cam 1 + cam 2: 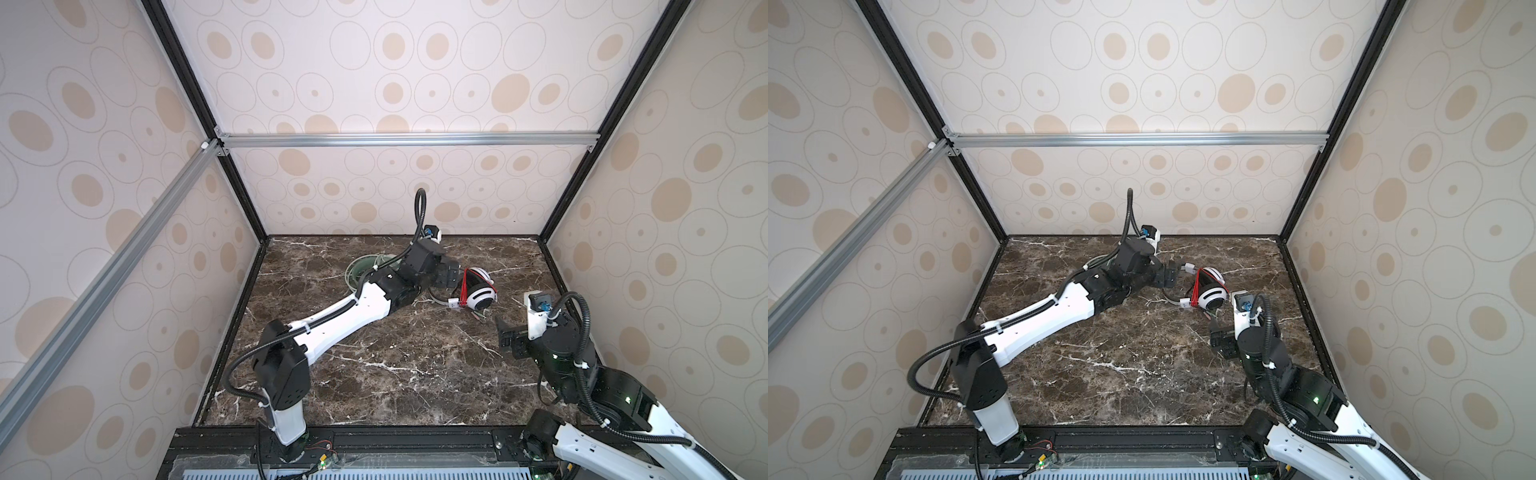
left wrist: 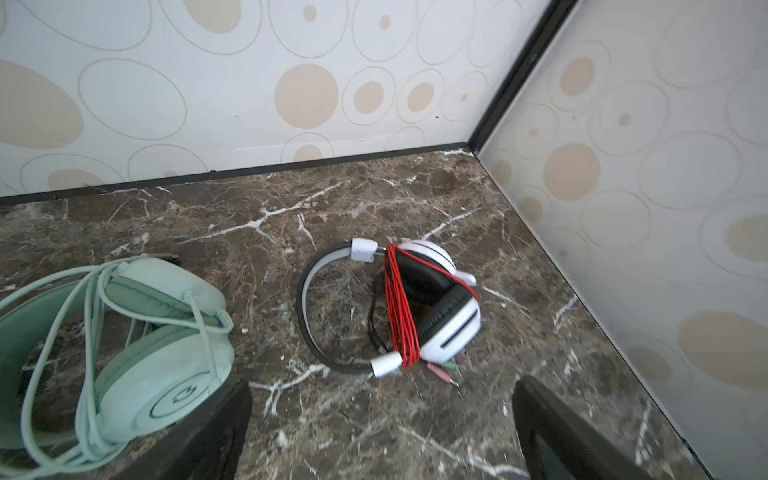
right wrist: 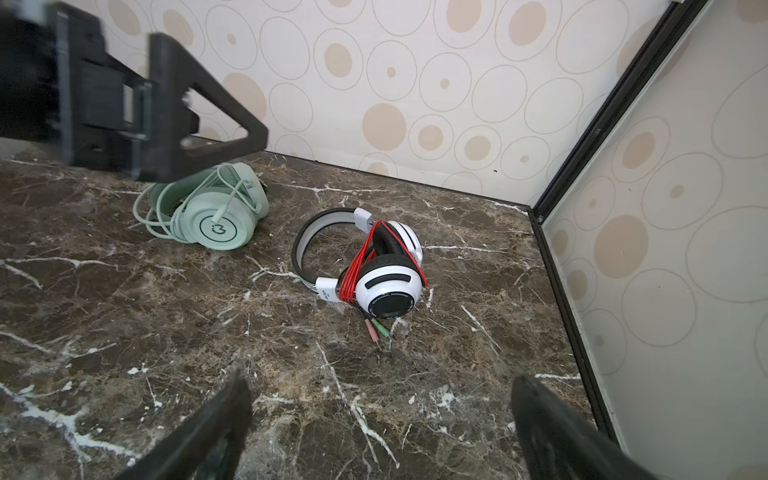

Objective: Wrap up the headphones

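The white-and-black headphones (image 1: 478,293) (image 1: 1212,293) lie on their side on the marble table at the back right. Their red cable (image 3: 353,272) (image 2: 400,309) is wound round the two ear cups, and the pink and green plugs (image 3: 377,329) rest on the table beside them. The mint-green headphones (image 2: 160,332) (image 3: 218,218) lie further left with their pale cable looped over them, mostly hidden by my left arm in a top view (image 1: 356,269). My left gripper (image 1: 451,274) (image 2: 380,395) hangs open and empty between the two pairs. My right gripper (image 1: 505,336) (image 3: 381,384) is open, empty, in front of the white pair.
The dark marble table (image 1: 395,365) is boxed in by patterned walls with black frame posts (image 3: 602,108). The white pair lies near the back right corner. My left arm (image 1: 345,311) stretches diagonally over the table's left half.
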Robot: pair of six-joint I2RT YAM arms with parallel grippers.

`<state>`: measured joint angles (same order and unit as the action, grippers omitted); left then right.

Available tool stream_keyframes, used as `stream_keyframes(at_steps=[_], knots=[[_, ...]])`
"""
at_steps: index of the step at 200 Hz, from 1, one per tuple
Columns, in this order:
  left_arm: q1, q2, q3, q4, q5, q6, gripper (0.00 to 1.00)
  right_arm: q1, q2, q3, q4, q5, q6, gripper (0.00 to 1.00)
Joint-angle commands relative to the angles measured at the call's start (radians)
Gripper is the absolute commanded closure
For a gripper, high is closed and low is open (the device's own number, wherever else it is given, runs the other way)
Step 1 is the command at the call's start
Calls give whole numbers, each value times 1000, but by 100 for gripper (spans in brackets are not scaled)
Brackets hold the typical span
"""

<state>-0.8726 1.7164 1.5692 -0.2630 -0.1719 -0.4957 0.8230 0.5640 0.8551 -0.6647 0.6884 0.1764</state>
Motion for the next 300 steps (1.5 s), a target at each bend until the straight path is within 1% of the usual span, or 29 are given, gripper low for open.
stream_keyframes(at_steps=[1, 24, 58, 84, 101, 122, 142, 165, 192, 205, 233, 239, 261, 279, 300], knots=[[-23, -115, -101, 9, 2, 51, 2, -8, 24, 25, -11, 39, 20, 0], [-34, -270, -252, 1, -39, 36, 2, -11, 44, 5, 33, 56, 34, 0], [-35, -529, -492, -38, -134, 39, 2, -33, 70, -42, 99, 56, 59, 0], [-34, -721, -671, -89, -235, 64, 2, -70, 87, -79, 125, 39, 89, 0], [-32, -837, -739, -136, -305, 75, 2, -115, 90, -100, 136, 8, 126, 0], [-32, -956, -774, -191, -390, 74, 2, -165, 80, -131, 155, -35, 162, 0], [-30, -1045, -799, -216, -439, 84, 2, -198, 68, -165, 170, -29, 192, 0], [-30, -1098, -812, -255, -476, 68, 2, -237, 64, -200, 191, -30, 199, 0], [-29, -1102, -843, -313, -601, 8, 2, -291, 79, -243, 265, -68, 174, 0], [-28, -1097, -861, -303, -667, -20, 2, -320, 102, -260, 312, -77, 168, 0], [-25, -1111, -923, -208, -768, -25, 2, -370, 169, -290, 427, -59, 131, 0], [-22, -1121, -949, -166, -783, -4, 2, -381, 184, -297, 453, -71, 120, 0], [-15, -1173, -1089, 46, -792, 155, 2, -418, 230, -326, 554, -128, 92, 0], [7, -1206, -1165, 157, -813, 199, 2, -444, 269, -346, 612, -133, 99, 0], [48, -1232, -1230, 257, -798, 246, 2, -477, 314, -360, 655, -130, 100, 0]])
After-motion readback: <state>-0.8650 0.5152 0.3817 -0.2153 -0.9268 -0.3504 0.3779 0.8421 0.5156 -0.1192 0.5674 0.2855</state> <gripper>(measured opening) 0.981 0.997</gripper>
